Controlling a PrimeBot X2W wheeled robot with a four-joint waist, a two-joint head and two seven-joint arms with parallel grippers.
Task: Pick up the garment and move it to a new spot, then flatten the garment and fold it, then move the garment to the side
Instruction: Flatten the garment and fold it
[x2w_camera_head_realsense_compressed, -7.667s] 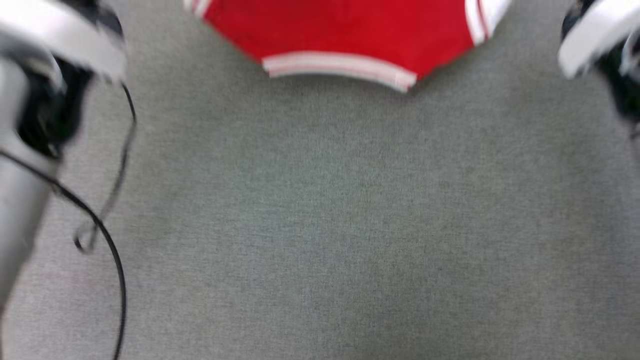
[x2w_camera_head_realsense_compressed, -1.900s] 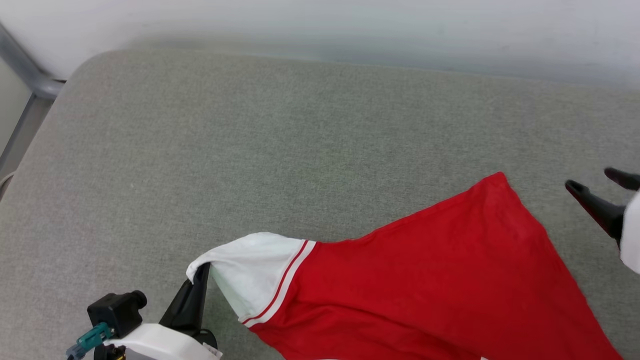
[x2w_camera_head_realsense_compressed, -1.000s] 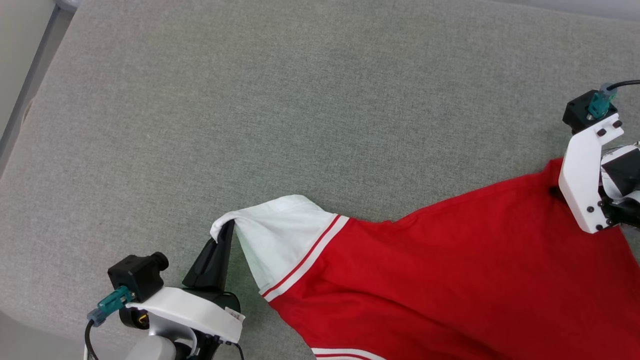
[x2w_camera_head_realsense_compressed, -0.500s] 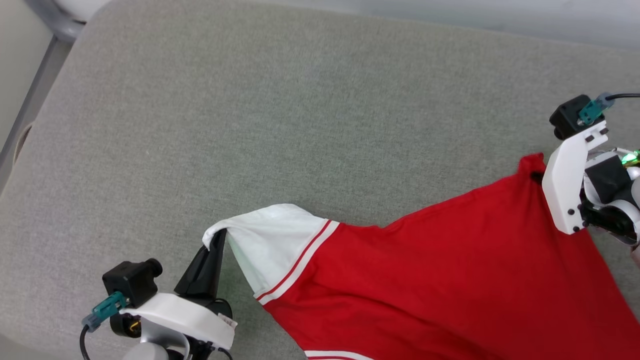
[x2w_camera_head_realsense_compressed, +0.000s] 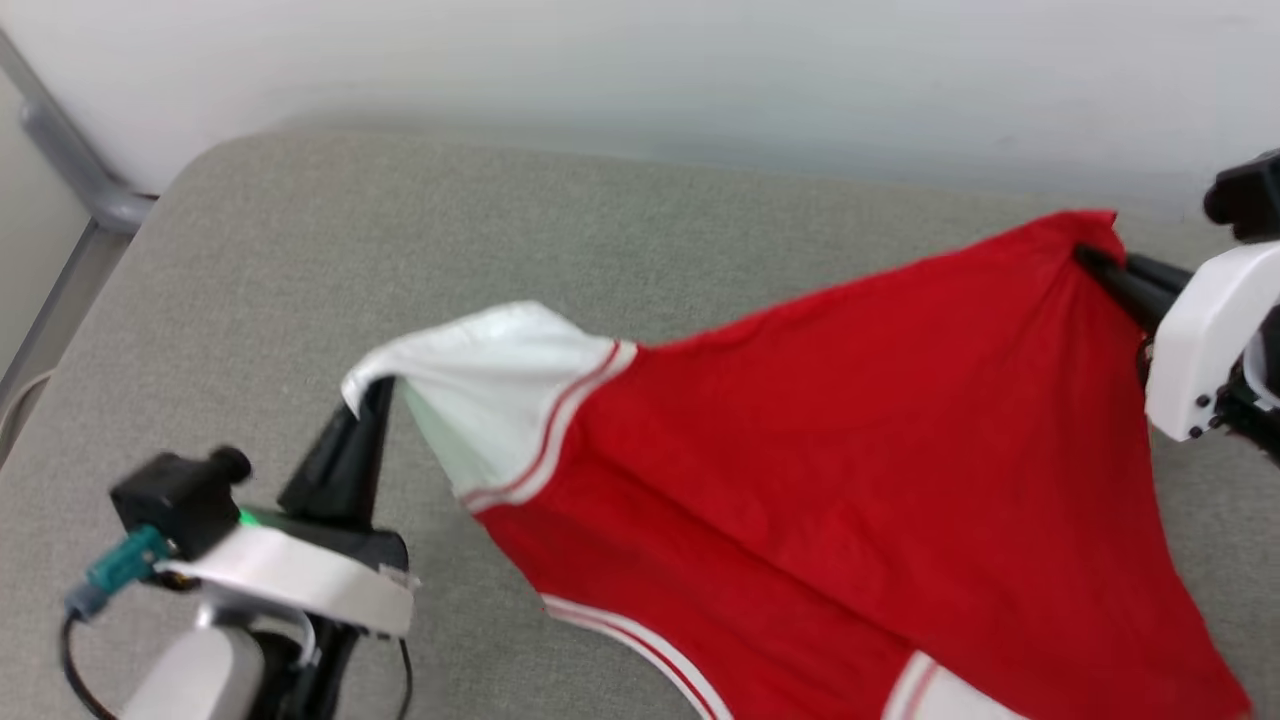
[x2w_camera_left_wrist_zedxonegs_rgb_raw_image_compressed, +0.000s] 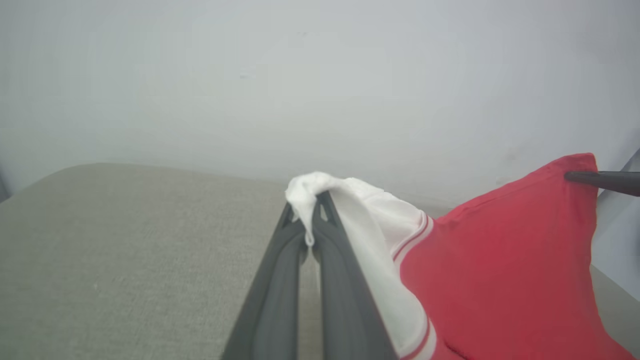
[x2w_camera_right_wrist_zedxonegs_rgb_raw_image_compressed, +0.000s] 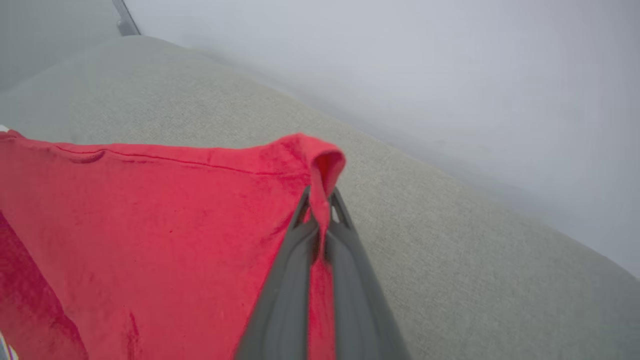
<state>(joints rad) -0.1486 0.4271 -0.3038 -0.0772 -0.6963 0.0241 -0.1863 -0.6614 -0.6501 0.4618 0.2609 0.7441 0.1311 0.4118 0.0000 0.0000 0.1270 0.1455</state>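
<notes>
The garment (x2w_camera_head_realsense_compressed: 800, 470) hangs stretched side to side between both claws: left claw (x2w_camera_head_realsense_compressed: 372, 395) clamped on the white sleeve (x2w_camera_head_realsense_compressed: 480, 390), right claw (x2w_camera_head_realsense_compressed: 1088, 257) clamped on the red corner (x2w_camera_head_realsense_compressed: 1075, 228).

A grey fabric-covered tabletop (x2w_camera_head_realsense_compressed: 300, 260) with a rounded corner meets a pale wall (x2w_camera_head_realsense_compressed: 640, 70); a grey bar (x2w_camera_head_realsense_compressed: 80, 175), perhaps metal, stands at left.

From the head we are looking down over the grey cushion (x2w_camera_head_realsense_compressed: 620, 230); at both wrists we are peering closely along the fingers (x2w_camera_left_wrist_zedxonegs_rgb_raw_image_compressed: 272, 300), all sharing the garment (x2w_camera_head_realsense_compressed: 820, 430).
</notes>
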